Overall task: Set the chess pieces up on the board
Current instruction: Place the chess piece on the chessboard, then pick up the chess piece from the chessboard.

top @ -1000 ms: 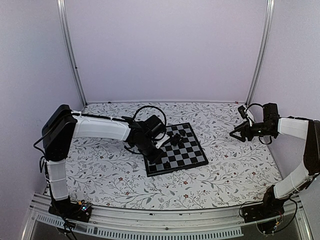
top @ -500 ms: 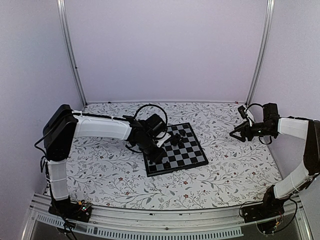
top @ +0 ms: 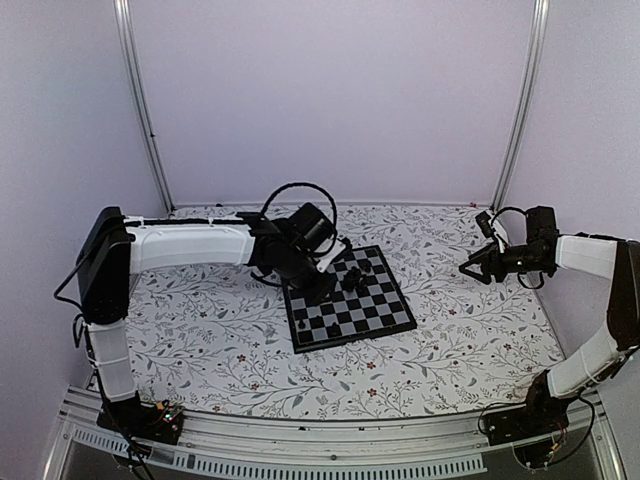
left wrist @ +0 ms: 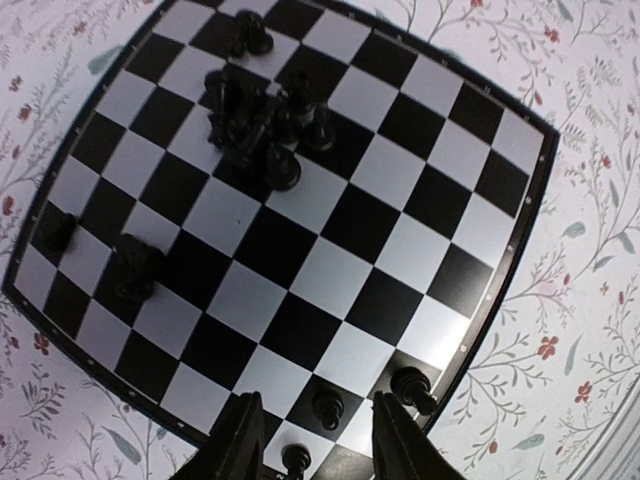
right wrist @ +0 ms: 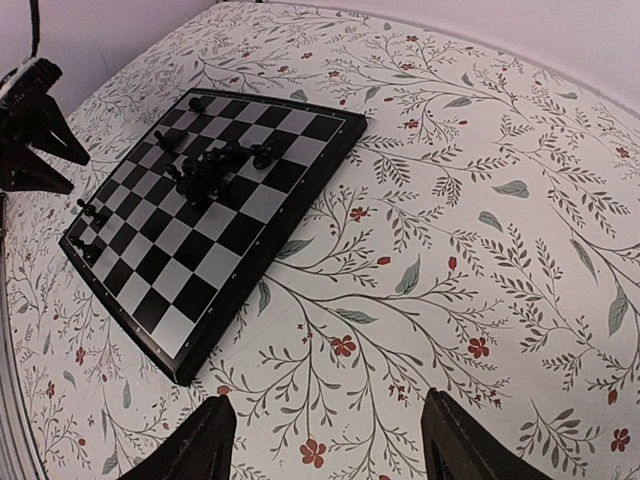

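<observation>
The board (top: 382, 314) lies mid-table with black chess pieces (top: 352, 279) heaped near its far side. In the left wrist view the heap (left wrist: 255, 130) lies at the top of the board (left wrist: 330, 270), and two single pieces (left wrist: 135, 270) stand at the left. My left gripper (left wrist: 315, 455) is open over the board's edge row. One pawn (left wrist: 293, 460) stands free between its fingers (left wrist: 240, 450), another pawn (left wrist: 328, 408) just ahead, a third piece (left wrist: 413, 388) at the corner. My right gripper (top: 467, 268) hangs open and empty to the right of the board.
The floral tablecloth (right wrist: 450, 250) surrounds the board (right wrist: 230, 240). In the right wrist view the right gripper (right wrist: 330, 445) is above bare cloth, the piece heap (right wrist: 205, 170) is on the board and the left gripper (right wrist: 30, 120) stands beyond it. Metal uprights (top: 140, 100) frame the back wall.
My left gripper has opened and let go of a pawn at the board's near-left edge, then drawn up and back toward the far side. The right arm has stayed still.
</observation>
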`<state>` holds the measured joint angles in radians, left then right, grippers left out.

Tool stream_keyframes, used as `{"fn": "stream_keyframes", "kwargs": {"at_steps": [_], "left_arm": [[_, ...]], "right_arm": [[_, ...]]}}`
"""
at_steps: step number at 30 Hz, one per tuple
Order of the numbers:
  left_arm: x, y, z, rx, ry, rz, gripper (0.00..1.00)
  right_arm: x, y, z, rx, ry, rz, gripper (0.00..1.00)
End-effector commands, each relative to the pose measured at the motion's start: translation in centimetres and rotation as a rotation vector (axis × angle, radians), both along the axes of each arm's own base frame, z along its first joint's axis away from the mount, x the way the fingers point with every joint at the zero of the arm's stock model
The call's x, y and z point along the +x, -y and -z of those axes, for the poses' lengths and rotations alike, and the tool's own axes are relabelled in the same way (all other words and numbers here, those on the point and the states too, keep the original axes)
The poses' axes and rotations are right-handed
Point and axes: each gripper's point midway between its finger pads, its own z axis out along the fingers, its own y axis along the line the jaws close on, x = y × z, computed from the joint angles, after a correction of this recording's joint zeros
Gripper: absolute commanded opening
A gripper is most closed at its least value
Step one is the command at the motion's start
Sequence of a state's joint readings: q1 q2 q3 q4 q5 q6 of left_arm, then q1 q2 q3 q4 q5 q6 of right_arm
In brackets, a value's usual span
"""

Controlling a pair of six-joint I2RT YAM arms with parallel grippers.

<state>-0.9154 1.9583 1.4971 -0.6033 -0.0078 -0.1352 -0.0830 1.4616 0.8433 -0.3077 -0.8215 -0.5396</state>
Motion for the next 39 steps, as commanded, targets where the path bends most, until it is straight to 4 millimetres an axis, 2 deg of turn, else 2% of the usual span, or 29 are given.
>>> {"fn": "stream_keyframes", "kwargs": {"at_steps": [1,7,13,21,30,39], "left_arm": [[3.9,-1.4,-5.5,-0.056,0.117,-0.113,0.4],[7.9,-3.3,-6.2,-0.047,0.142,-0.232,0.39],[10.2,-4.0,-3.6,-0.023,0.102,-0.272,0.36],[9.9,-3.8,0.8,0.022,0.0,-0.262,0.36],[10.1,-4.2,3.1,0.055,-0.03,-0.273,0.33],[10.3,-3.9,4.1,0.057,-0.047,-0.26,0.3]], "right_arm": [[0.2,-0.3,-0.5,-0.002,0.012,-0.016,0.67],[0.2,-0.3,-0.4,-0.001,0.01,-0.018,0.67],[0.2,-0.3,-0.2,-0.008,0.006,-0.017,0.67],[0.2,-0.2,0.0,-0.016,0.003,-0.014,0.67],[0.3,-0.1,0.2,-0.02,-0.002,-0.014,0.67],[0.3,-0.1,0.4,-0.021,-0.006,-0.015,0.66]]}}
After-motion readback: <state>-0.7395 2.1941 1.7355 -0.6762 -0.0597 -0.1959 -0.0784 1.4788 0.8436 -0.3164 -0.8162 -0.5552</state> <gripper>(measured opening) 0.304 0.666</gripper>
